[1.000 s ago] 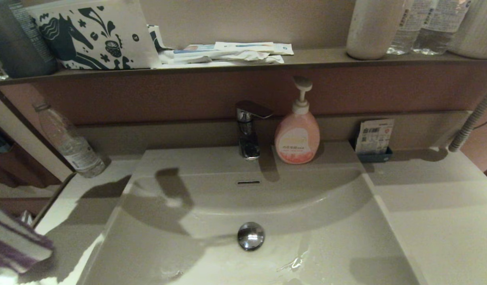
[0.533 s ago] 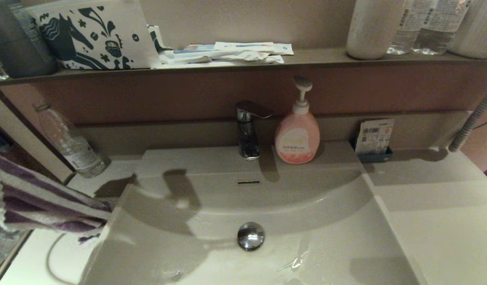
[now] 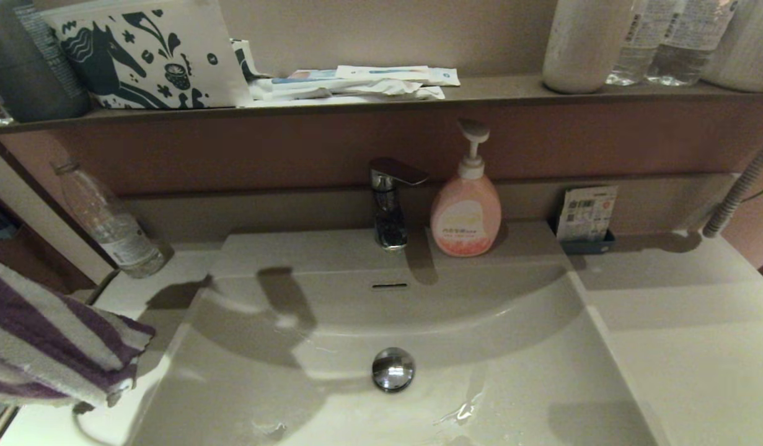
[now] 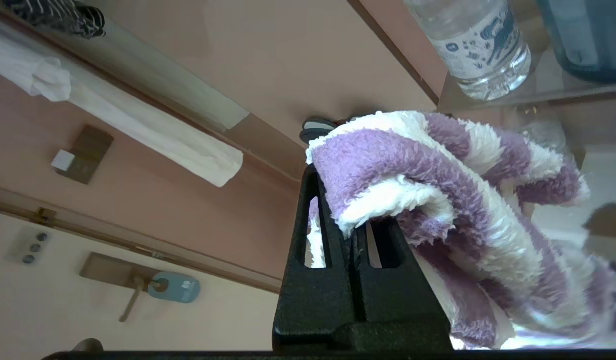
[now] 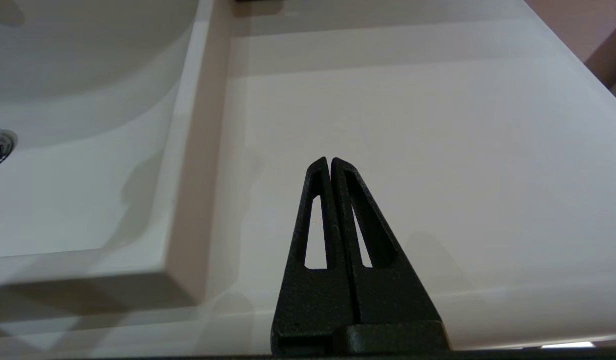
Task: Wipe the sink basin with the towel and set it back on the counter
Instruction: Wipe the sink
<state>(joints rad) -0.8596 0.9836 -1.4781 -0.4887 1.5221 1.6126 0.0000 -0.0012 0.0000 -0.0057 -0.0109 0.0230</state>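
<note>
Left hand (image 4: 353, 200) pinches the towel (image 3: 52, 344), held aloft off the surface (image 3: 685, 347) left of the sink basin (image 3: 381, 396). Basin looks wet near the drain, so wiping probably not begun; put-back also pending. Right hand (image 5: 330, 162) pressed together, empty, over the right-side surface.

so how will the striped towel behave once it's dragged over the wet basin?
Probably floppy: the towel droops in folds off the left gripper. Its terry pile looks grippy and absorbent, so it may drag on the sink basin and grow heavier there.

purple-and-white striped towel (image 3: 43, 347), cream-white sink basin (image 3: 511, 396), pink soap bottle (image 3: 465, 217)
</note>
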